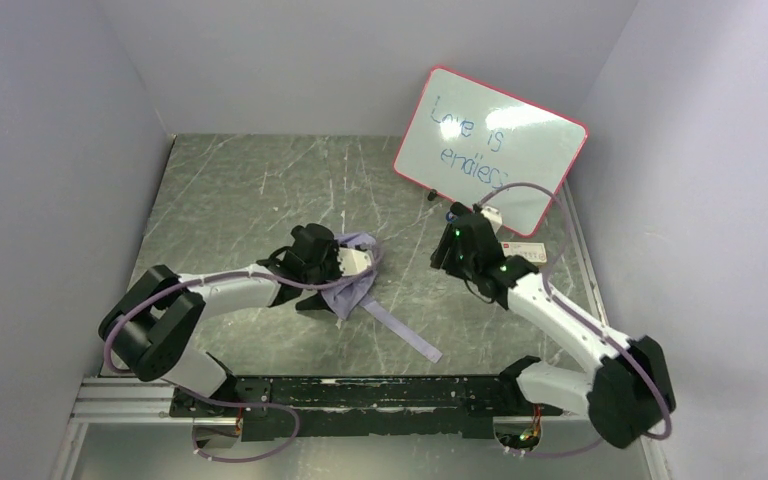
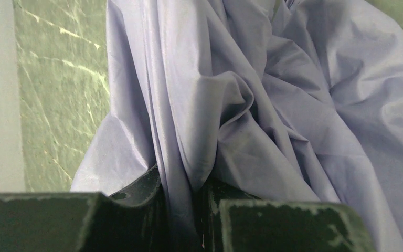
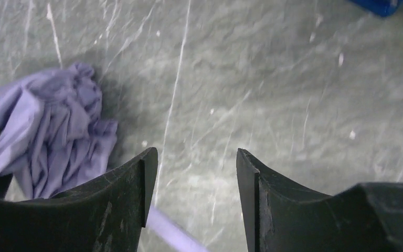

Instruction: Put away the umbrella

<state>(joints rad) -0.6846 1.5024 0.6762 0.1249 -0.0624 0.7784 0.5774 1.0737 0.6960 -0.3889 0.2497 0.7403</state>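
Your L gripper is clenched on the umbrella. In the L wrist cam a fold of its lavender cloth drops into the narrow gap between the two black fingers and is pinched there. The cloth is loose and crumpled and fills most of that view. No handle or shaft shows in any cam.

The umbrella sits on the table, in front of the whiteboard and off to its L side, well apart from it. A long lavender strip lies flat on the table, running from the bundle away from the whiteboard toward the arm bases. Can't tell if it's joined to the umbrella.

Your R gripper is released. In the R wrist cam its fingers stand spread w/ only table and part of the lavender strip between them. It hangs just in front of the whiteboard's lower edge, apart from the umbrella, which shows at the L side of that cam. A blue eraser lies close under the whiteboard, near the R gripper.
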